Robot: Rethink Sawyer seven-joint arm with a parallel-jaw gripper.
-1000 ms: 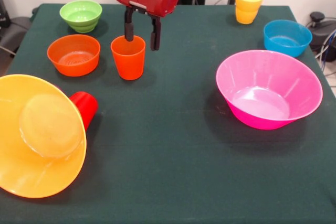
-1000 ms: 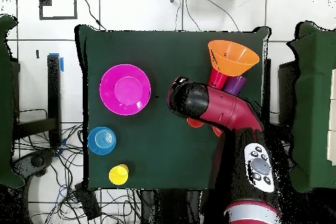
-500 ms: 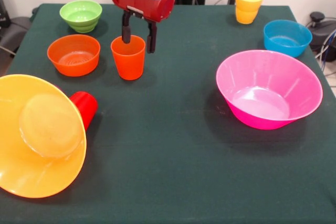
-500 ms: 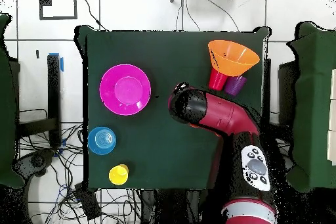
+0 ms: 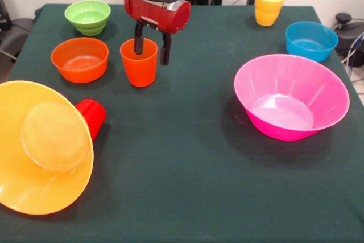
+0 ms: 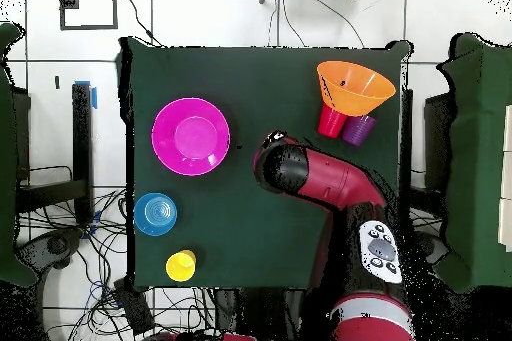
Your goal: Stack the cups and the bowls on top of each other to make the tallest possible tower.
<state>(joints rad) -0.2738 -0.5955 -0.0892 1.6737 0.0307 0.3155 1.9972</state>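
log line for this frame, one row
gripper: open, above table near orange cup | cup: upright on table, not lifted | stacking: not started

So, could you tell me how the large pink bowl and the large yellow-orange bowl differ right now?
The pink bowl stands upright on the table, its mouth facing up; the yellow-orange bowl is tipped, its mouth turned toward the front camera. The pink bowl stands alone with nothing under it, while the yellow-orange bowl leans on the red cup. In the front view the pink bowl is at the right, the yellow-orange one at the lower left. Both are wide, flared, glossy bowls, the largest here.
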